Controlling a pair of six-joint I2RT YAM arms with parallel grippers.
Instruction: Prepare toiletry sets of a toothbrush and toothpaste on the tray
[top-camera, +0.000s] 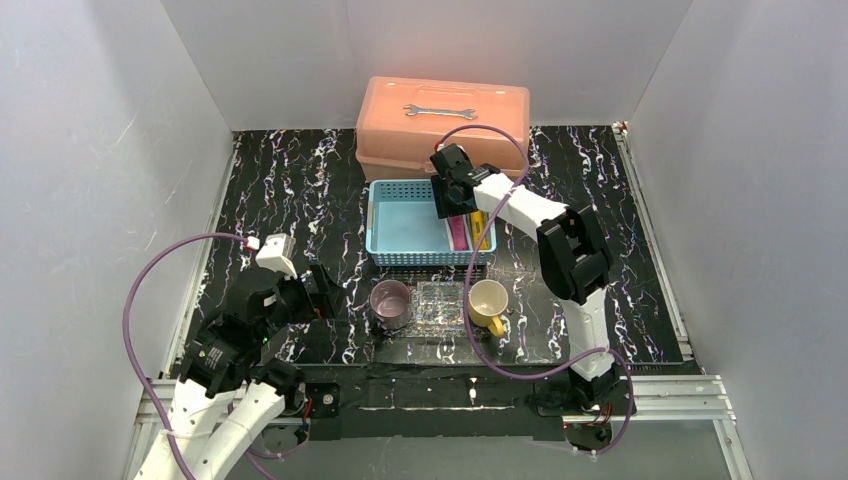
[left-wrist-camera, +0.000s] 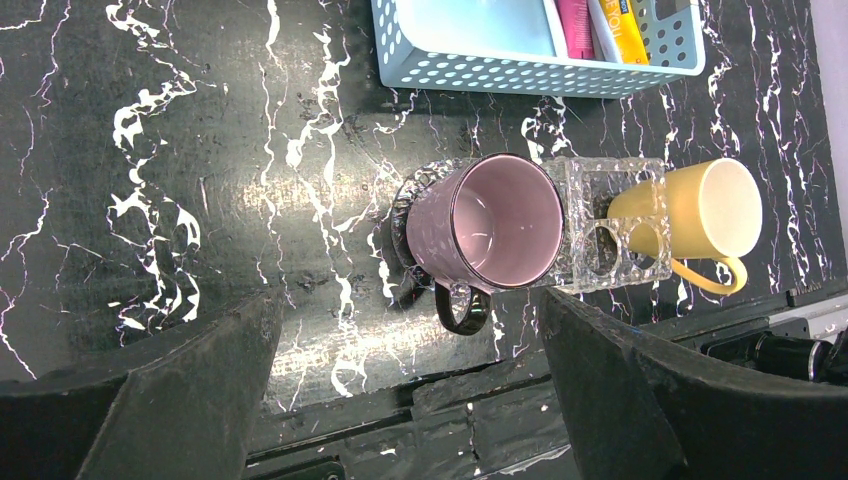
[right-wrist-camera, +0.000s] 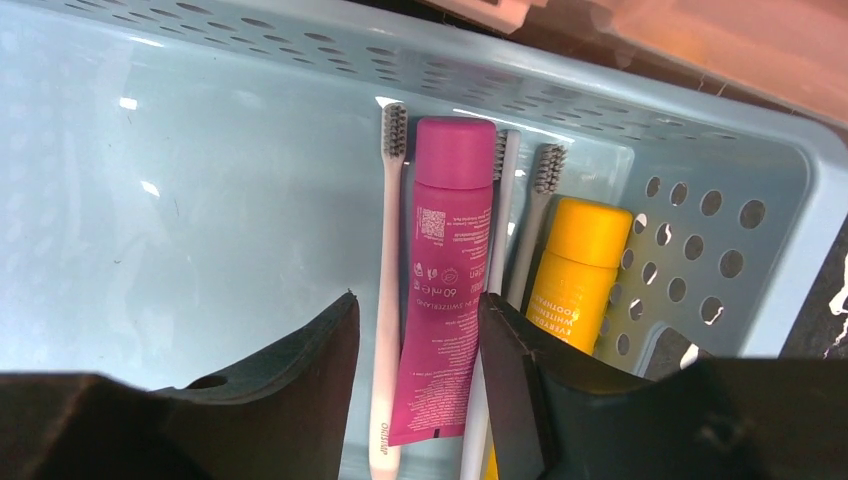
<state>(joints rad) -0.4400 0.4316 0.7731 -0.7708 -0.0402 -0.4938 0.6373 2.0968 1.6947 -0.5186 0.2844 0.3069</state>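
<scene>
Your right gripper (right-wrist-camera: 415, 305) stands half open in the basket (right-wrist-camera: 150, 220), with the pink tube (right-wrist-camera: 447, 260) and, it seems, a white toothbrush (right-wrist-camera: 388, 230) between its fingers, so centre on the tube and close slowly, leaving the brush behind.

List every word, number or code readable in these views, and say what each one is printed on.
"60 ml": on the magenta tube, just below a QR code; the rest of its fine print is too small to read.
Yellow tube: capital lettering runs along it, but it is partly hidden, so only parts such as "WHITENE…" and "…OOTHING" can be read.
Toothbrush: a small word near the handle end, too blurred to read.
Nothing else shows readable lettering.
</scene>
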